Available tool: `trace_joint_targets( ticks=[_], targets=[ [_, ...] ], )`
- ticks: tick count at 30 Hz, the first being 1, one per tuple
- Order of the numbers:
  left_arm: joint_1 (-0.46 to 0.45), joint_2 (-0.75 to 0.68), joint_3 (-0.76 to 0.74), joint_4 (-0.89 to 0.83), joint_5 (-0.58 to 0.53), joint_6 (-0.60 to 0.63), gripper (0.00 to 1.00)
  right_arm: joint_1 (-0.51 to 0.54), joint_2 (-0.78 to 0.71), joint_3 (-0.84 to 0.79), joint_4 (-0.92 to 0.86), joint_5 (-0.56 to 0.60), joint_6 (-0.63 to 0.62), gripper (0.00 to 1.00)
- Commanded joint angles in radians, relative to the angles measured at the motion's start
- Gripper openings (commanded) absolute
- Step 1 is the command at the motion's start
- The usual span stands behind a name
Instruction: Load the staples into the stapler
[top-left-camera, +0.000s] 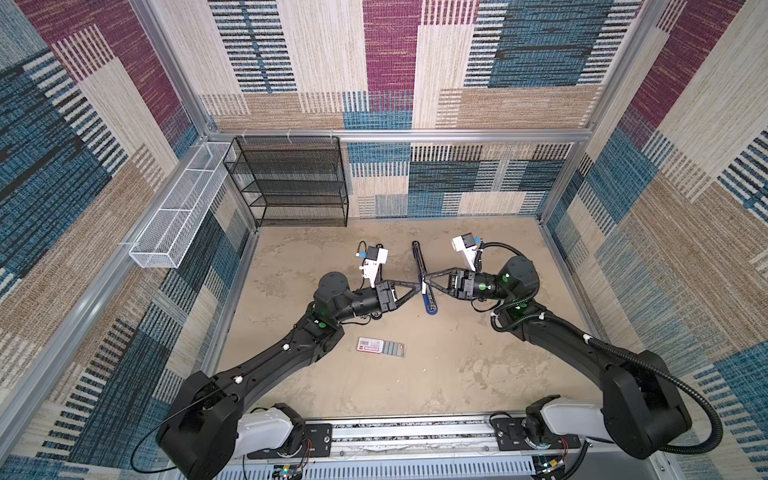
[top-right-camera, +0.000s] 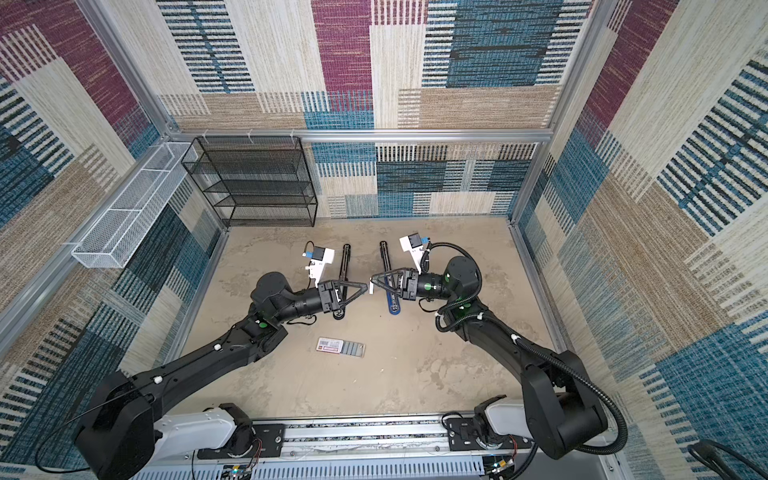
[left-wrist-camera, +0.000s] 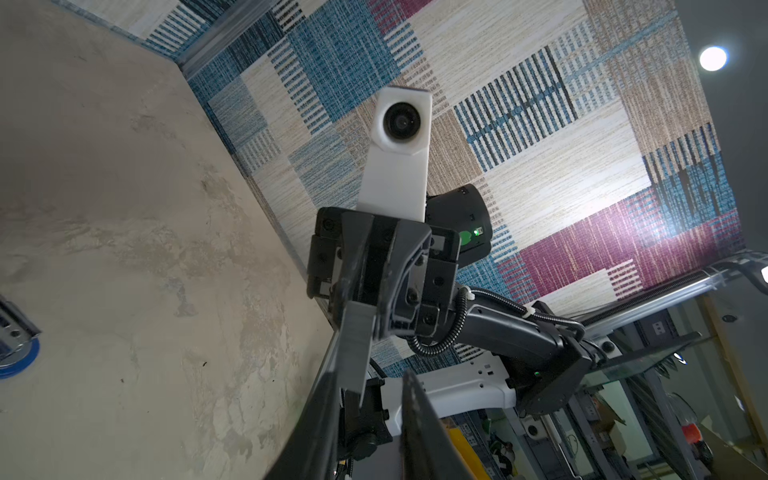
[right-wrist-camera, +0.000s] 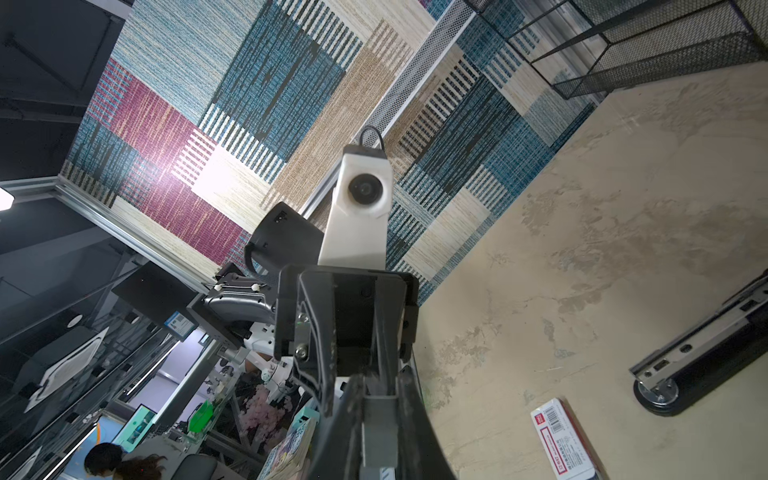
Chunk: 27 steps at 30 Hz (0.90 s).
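Observation:
My two grippers meet tip to tip above the table's middle. A short grey strip of staples (right-wrist-camera: 378, 432) sits between the right gripper's (right-wrist-camera: 380, 382) fingers, which are shut on it. The left gripper (left-wrist-camera: 374, 374) is open, and the strip (left-wrist-camera: 356, 345) lies against one finger. In the top left view the strip shows as a pale speck (top-left-camera: 423, 288) (top-right-camera: 371, 288) above a blue-based stapler (top-left-camera: 431, 306) (top-right-camera: 392, 308). A black stapler (top-right-camera: 345, 262) (right-wrist-camera: 706, 361) lies left of it with its metal channel exposed. The staples tray with its white-and-red box (top-left-camera: 380, 346) (top-right-camera: 340, 347) lies nearer the front.
A black mesh shelf (top-left-camera: 291, 183) stands at the back left against the wall. A white mesh basket (top-left-camera: 178, 208) hangs on the left wall rail. Patterned walls close in the table on three sides.

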Motion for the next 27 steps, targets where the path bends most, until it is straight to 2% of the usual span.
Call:
trace_joint_targets(
  ticks=[1, 8, 10, 13, 19, 27],
  targets=[
    [0.025, -0.06, -0.026, -0.153, -0.078, 0.073, 0.31, -0.009, -0.009, 0.032, -0.13, 0.02, -0.098, 0.16],
    [0.041, -0.163, 0.05, -0.739, -0.364, 0.293, 0.37, -0.027, 0.015, 0.154, -0.507, 0.142, -0.361, 0.16],
    [0.041, -0.152, 0.08, -0.836, -0.415, 0.331, 0.38, -0.028, 0.033, 0.183, -0.579, 0.195, -0.416, 0.17],
    [0.04, -0.113, 0.103, -0.883, -0.424, 0.36, 0.39, -0.028, 0.06, 0.219, -0.647, 0.275, -0.478, 0.17],
    [0.035, 0.018, 0.158, -0.899, -0.343, 0.398, 0.43, -0.027, 0.135, 0.312, -0.794, 0.479, -0.584, 0.16],
    [0.014, 0.144, 0.203, -0.869, -0.31, 0.415, 0.47, -0.027, 0.251, 0.393, -0.885, 0.701, -0.636, 0.15]
  ],
)
